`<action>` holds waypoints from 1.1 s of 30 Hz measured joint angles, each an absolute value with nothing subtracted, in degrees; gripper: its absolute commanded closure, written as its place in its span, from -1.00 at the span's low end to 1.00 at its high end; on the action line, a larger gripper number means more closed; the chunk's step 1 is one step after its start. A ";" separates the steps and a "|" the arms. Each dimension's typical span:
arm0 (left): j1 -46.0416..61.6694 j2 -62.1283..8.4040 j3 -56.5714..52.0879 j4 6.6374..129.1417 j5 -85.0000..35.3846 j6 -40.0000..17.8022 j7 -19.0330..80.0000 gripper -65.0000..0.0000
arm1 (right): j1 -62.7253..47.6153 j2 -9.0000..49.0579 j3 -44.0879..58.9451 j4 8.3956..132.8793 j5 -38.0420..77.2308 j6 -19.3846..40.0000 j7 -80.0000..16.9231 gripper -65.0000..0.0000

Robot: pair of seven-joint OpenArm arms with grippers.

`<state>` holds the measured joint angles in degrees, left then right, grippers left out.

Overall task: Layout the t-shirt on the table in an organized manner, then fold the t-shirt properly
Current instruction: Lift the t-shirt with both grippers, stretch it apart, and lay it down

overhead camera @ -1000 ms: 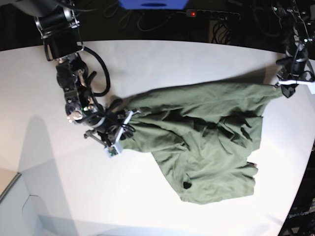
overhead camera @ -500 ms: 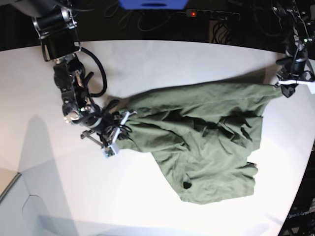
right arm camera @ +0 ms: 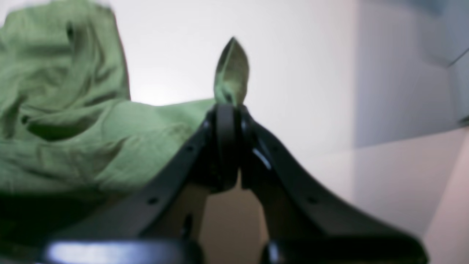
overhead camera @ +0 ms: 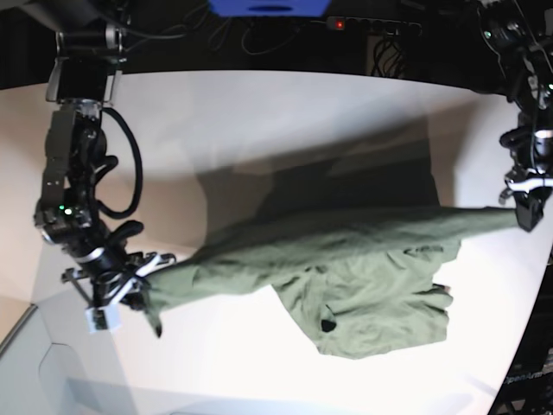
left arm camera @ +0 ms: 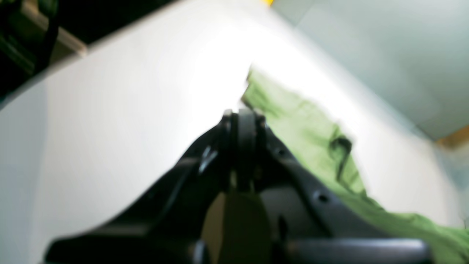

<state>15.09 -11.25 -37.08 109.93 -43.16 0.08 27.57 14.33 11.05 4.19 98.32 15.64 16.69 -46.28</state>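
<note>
Olive-green wrinkly cotton t-shirt point(overhead camera: 346, 259) stretched taut between 2 grippers, likely to open it flat for layout. Right gripper point(overhead camera: 143, 290) fingers clamped on 1 cloth corner near tabletop's point(overhead camera: 259, 112) left edge; left gripper point(overhead camera: 527, 212) pinched shut on opposite corner at right edge. Lower half resting crumpled near front edge.

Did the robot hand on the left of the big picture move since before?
Yes. The right gripper went left and toward the near table edge, pulling the t-shirt with it.
</note>
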 measured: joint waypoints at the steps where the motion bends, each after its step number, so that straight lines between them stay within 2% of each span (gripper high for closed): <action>1: 13.80 -11.25 -37.04 110.00 -43.18 0.10 27.68 0.99 | 14.41 11.09 4.45 100.01 15.66 16.71 -46.65 1.00; 4: 9.61 -11.33 -37.01 110.52 -43.20 0.23 29.30 0.99 | 14.85 11.11 4.43 105.73 15.64 16.71 -49.17 1.00; 7: 3.90 -11.57 -37.26 110.76 -42.72 0.64 35.33 0.99 | 15.07 11.38 4.34 111.46 16.14 16.71 -50.48 1.00; 12: -6.87 -11.57 -36.32 111.22 -42.70 0.16 42.28 0.99 | 17.10 13.06 4.29 113.45 15.57 16.71 -51.64 1.00; 20: -27.92 -13.19 -23.05 106.50 -31.20 0.12 43.77 0.99 | 33.23 18.24 4.16 105.25 16.56 16.88 -51.22 1.00; 27: -48.99 -13.08 -16.32 91.50 -28.05 -0.08 43.18 0.99 | 51.11 21.85 4.21 94.39 15.75 17.08 -51.13 1.00; 33: -58.70 -13.06 -13.21 80.36 -28.21 0.43 40.62 0.99 | 64.29 23.86 4.29 84.40 15.55 16.82 -50.94 1.00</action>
<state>-58.70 -13.06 -13.21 80.36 -28.21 0.43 40.62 64.29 23.86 4.29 84.40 15.55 16.82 -50.94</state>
